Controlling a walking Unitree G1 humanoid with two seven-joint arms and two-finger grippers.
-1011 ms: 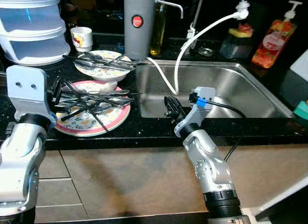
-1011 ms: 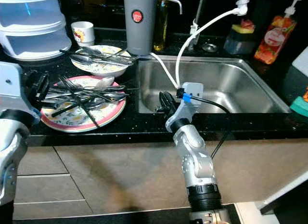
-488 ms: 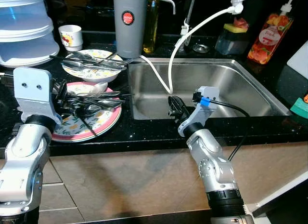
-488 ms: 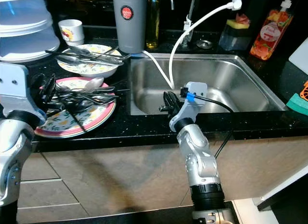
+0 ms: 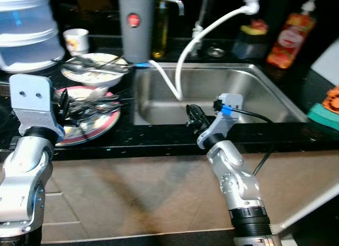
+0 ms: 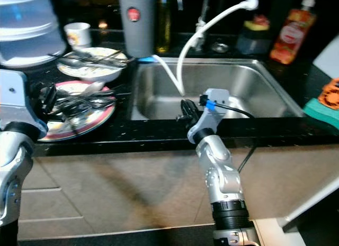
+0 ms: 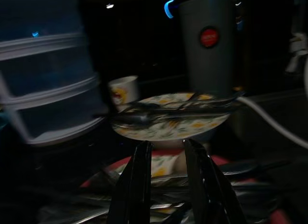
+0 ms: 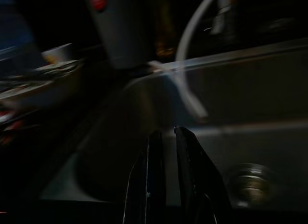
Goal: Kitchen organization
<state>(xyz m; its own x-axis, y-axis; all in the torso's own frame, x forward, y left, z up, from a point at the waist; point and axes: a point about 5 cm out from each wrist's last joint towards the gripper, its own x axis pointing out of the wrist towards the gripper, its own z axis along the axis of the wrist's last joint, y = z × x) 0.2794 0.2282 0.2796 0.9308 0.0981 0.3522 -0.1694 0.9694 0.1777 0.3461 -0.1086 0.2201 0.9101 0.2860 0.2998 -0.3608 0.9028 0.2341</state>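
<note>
The pink-rimmed plate lies on the black counter, at about 9 o'clock from the sink, and it carries a heap of dark cutlery. Just behind it, at 12 o'clock, stands a patterned bowl with more forks and spoons across its rim. The left gripper hangs low over the near edge of the plate; its two black fingers are a little apart, with a narrow gap, and they pinch nothing.

The right gripper is at the front rim of the sink, pointing into the basin. Its fingers are almost pressed together, only a thin slit between them, and nothing is held.

A white hose bends from the tap down into the sink. At 2 o'clock from the bowl stands a grey canister with a red round mark, and a small white cup is at its 9 o'clock. Stacked translucent containers are at 10 o'clock from the plate. An orange soap bottle stands at 1 o'clock from the sink.
</note>
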